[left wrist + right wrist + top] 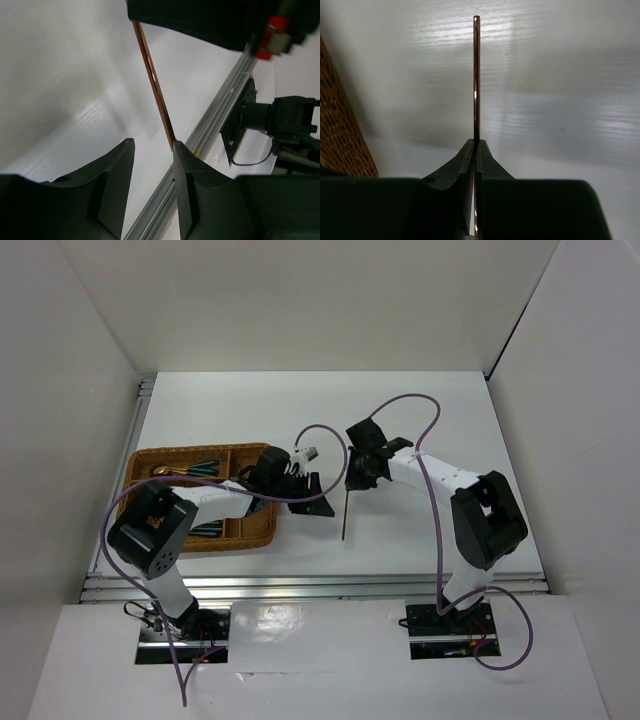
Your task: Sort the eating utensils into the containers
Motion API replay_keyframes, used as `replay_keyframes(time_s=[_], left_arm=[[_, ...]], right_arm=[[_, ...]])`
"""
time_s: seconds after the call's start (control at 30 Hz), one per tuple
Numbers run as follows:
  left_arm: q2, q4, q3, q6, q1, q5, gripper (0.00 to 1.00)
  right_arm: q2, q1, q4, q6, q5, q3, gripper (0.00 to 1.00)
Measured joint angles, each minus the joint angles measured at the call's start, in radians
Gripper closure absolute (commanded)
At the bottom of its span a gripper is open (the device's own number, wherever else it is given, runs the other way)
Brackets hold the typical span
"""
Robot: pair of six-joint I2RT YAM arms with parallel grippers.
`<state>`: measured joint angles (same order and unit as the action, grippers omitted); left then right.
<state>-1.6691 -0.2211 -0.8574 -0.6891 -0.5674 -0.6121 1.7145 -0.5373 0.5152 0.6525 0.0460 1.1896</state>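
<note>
A white worktop (400,420) fills the middle of the overhead view, and close up its surface shows fine ribbing. A silver slotted rail (320,585) borders it at 6 o'clock, and another rail (140,400) runs along the 9 o'clock edge. Plain white walls enclose it: a back wall (310,300) at 12 o'clock, a left wall (60,390) and a right wall (580,390). A dark seam (510,335) marks the 1 o'clock corner. A glossy white panel (320,640) lies beyond the near rail.

Chopstick (346,515) right of tray (240,542), utensils (196,468) inside
</note>
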Motion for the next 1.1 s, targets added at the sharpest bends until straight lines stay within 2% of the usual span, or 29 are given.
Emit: replay_keyframes(time_s=[0.2,0.7,0.77,0.9,0.93,1.07,1.1], left_arm=[[-0.095,-0.081,-0.018,-0.053,-0.007,-0.024,0.48],[-0.146,-0.201,-0.042,-0.174,-0.026,-0.026,0.49],[-0.147,-0.204,-0.042,-0.182,-0.026,-0.020,0.53],[-0.147,-0.219,-0.042,-0.195,-0.025,-0.014,0.75],[-0.147,-0.221,-0.042,-0.200,-0.026,-0.013,0.86],[-0.151,-0.197,-0.039,-0.206,-0.024,0.003,0.86],[-0.151,-0.197,-0.039,-0.205,-0.025,0.004,0.86]], right_arm=[[-0.008,-0.011,-0.010,0.000,-0.020,0.000,0.95],[-0.067,-0.030,-0.082,0.024,-0.060,-0.002,0.95],[-0.069,-0.033,-0.089,0.029,-0.064,-0.002,0.95],[-0.069,-0.036,-0.103,0.031,-0.073,-0.020,0.95],[-0.069,-0.036,-0.104,0.033,-0.073,-0.026,0.95],[-0.076,-0.036,-0.113,0.039,-0.071,-0.045,0.95],[-0.078,-0.036,-0.113,0.039,-0.071,-0.048,0.91]])
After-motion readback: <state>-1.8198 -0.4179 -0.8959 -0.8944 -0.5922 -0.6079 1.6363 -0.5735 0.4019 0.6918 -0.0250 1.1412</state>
